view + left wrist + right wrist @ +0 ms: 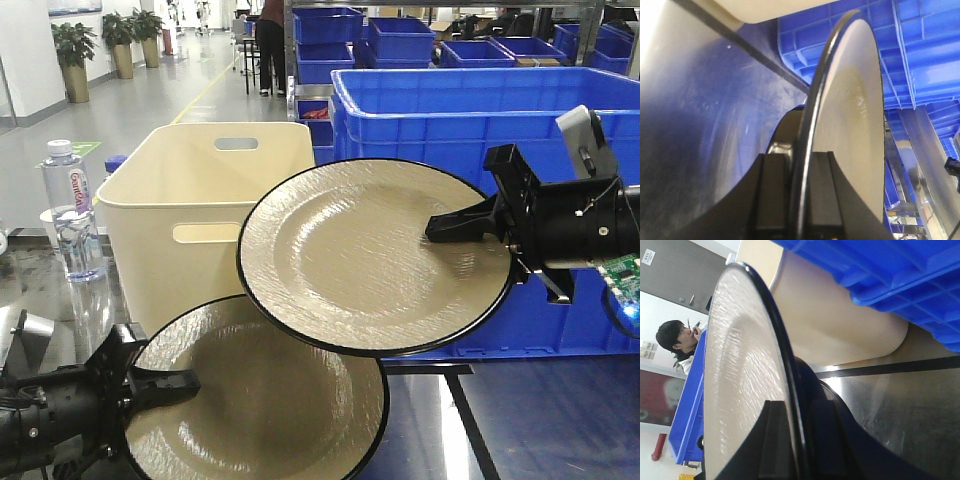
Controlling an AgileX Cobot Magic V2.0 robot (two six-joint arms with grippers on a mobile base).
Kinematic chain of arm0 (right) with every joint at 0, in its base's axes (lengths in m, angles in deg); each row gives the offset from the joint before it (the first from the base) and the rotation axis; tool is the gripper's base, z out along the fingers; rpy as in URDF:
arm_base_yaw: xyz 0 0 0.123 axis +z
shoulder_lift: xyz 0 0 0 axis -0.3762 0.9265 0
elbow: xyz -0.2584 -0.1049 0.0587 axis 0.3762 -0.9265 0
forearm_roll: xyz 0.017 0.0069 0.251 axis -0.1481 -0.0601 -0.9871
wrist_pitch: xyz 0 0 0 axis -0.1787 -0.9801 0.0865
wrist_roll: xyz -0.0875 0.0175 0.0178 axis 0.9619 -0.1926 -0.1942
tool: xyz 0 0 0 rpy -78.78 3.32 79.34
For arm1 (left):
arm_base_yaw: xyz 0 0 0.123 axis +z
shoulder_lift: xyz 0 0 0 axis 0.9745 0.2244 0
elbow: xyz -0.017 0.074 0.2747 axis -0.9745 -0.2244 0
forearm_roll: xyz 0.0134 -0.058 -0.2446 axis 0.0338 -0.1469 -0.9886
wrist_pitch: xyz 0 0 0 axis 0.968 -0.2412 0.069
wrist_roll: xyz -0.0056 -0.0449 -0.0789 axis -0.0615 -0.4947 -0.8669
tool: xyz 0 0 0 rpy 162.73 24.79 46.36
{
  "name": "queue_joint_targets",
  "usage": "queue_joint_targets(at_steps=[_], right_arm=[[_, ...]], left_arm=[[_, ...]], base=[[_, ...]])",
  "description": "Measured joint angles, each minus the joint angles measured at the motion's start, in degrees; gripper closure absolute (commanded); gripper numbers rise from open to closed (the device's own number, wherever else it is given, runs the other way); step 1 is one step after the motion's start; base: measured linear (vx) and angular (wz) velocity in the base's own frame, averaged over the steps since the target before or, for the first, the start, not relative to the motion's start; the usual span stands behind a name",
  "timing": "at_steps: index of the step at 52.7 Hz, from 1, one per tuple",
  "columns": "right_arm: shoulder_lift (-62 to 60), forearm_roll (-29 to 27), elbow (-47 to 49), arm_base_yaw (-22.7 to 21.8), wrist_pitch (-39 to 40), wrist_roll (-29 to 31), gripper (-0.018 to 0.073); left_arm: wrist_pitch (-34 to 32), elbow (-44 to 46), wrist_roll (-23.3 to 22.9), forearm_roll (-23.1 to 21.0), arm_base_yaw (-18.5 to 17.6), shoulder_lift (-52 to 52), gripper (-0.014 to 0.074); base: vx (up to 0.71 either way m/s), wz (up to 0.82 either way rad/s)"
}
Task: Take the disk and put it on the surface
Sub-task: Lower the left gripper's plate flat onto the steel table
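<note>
Two beige disks with black rims show in the front view. The upper disk (pixel 365 255) is held in the air, tilted, by my right gripper (pixel 462 225), which is shut on its right rim. The lower disk (pixel 255 400) sits low near the front, partly under the upper one, with my left gripper (pixel 165 385) shut on its left rim. In the left wrist view the disk (pixel 855 100) stands edge-on between the fingers (pixel 775 195). In the right wrist view the disk (pixel 742 385) is clamped the same way by the fingers (pixel 775 440). The dark glossy surface (pixel 540 420) with black tape lies below.
A cream plastic bin (pixel 205 215) stands behind the disks at left. A large blue crate (pixel 480 110) stands behind at right, with more blue crates on shelves beyond. A water bottle (pixel 72 215) stands at far left. A person (pixel 270 45) stands far back.
</note>
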Motion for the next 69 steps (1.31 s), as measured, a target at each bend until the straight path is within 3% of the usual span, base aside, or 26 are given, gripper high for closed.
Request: queue_joint_targets(at_steps=[69], right_arm=[[0.0, 0.3, 0.0, 0.0, 0.5, -0.8, 0.0567]], left_arm=[[-2.1, 0.0, 0.0, 0.1, -0.1, 0.0, 0.0595]], base=[[0.0, 0.0]])
